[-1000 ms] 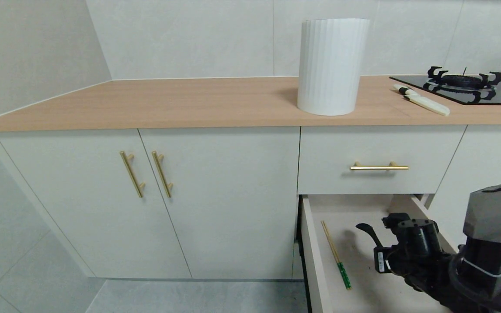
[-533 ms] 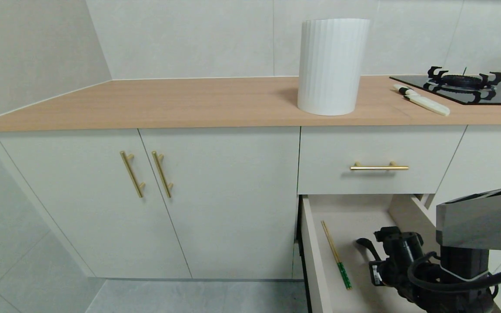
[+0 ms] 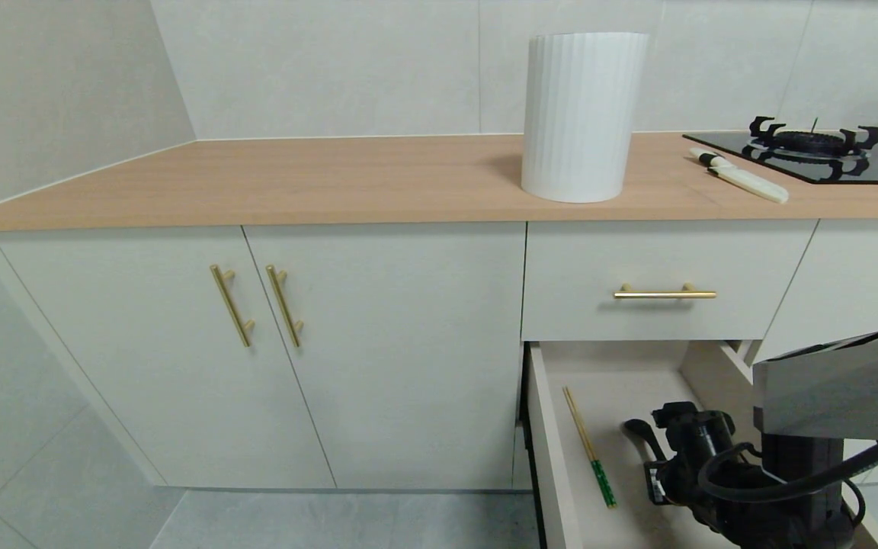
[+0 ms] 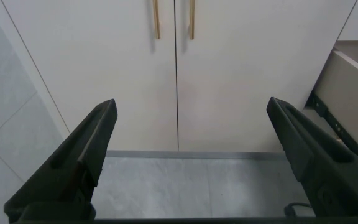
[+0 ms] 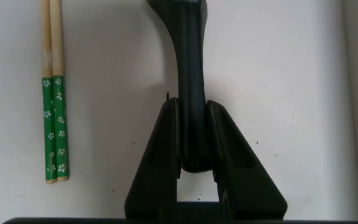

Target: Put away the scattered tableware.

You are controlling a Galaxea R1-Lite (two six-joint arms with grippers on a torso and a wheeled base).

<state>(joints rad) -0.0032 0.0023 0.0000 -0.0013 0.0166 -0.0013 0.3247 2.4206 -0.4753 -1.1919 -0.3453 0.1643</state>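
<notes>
**Black spoon held over the open drawer**

The surface point(image 3: 332, 179) crosses the middle of the head view. At lower right the drawer point(image 3: 549, 457) is open. A white canister point(image 3: 582, 114) stands at upper right. The left gripper point(image 4: 191, 112) has its jaws wide, holding nothing. The right gripper point(image 5: 192, 112) clamps its jaws on a black spoon point(image 5: 188, 56), beside the chopsticks point(image 3: 590, 450) lying in the drawer.

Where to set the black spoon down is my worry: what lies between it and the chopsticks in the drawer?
Nothing: only bare drawer floor separates the chopsticks from the spoon, as the right wrist view shows.
</notes>
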